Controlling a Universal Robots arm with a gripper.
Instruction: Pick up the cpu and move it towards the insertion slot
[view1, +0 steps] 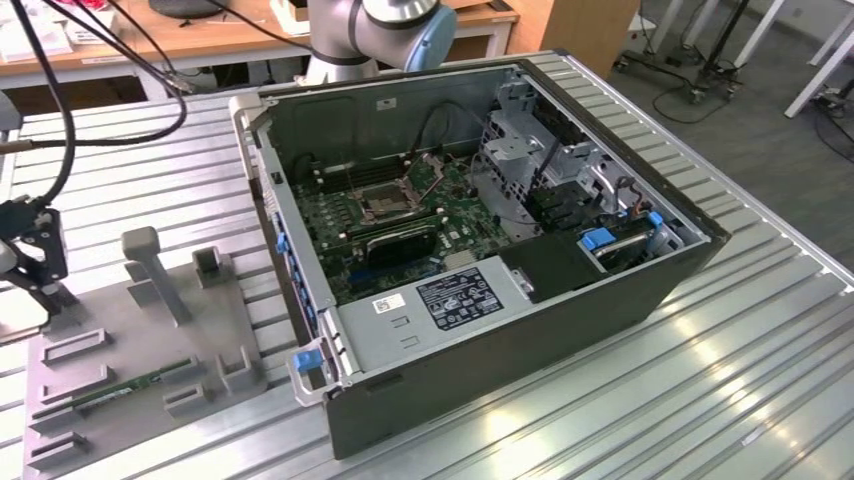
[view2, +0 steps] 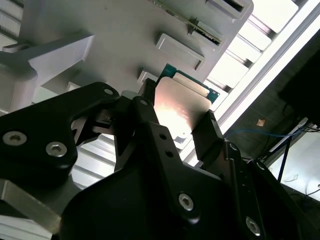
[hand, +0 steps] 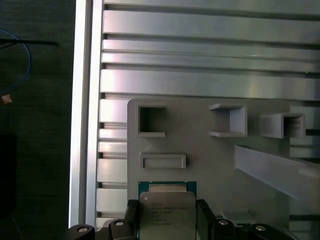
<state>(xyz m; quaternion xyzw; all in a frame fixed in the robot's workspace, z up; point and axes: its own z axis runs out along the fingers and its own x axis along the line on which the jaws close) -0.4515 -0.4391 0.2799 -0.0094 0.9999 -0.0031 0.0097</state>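
The open case (view1: 561, 340) on the bench (view1: 747, 370) holds the board with the slot (view1: 387, 197), and a memory stick (view1: 134, 385) lies in a recess of the grey tray (view1: 200, 325). Over that tray, well apart from the case, the gripper (hand: 167, 214) has its jaws closed on two opposite edges of the cpu (hand: 167, 222). The chip is slightly oblong, its long axis running along the jaw faces, and its metal top faces up.
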